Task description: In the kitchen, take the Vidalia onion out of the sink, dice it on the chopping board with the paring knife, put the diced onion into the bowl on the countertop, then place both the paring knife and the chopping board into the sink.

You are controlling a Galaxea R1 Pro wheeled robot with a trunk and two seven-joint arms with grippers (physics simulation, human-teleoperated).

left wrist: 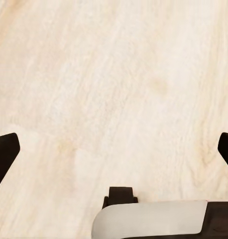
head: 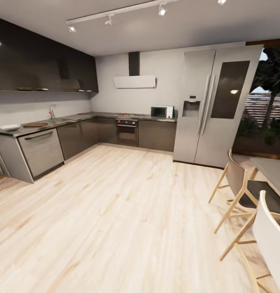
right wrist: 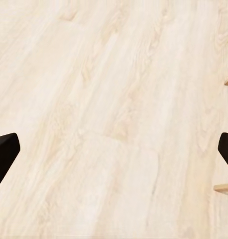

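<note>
No writing is legible; both the left gripper (left wrist: 114, 144) and right gripper (right wrist: 114, 149) hang spread wide over wooden floor (head: 115, 211), the far countertop (head: 74, 119) holding a blurred chopping board (head: 35, 125).

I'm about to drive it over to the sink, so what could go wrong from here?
1. The chairs and table stand close on the right; turning the base could clip them.
2. The tap, board and bowl sit far off on the countertop, too small to judge their positions, and the onion can't be made out.
3. Both grippers, left and right, are open over bare floor, so nothing is secured yet.
</note>
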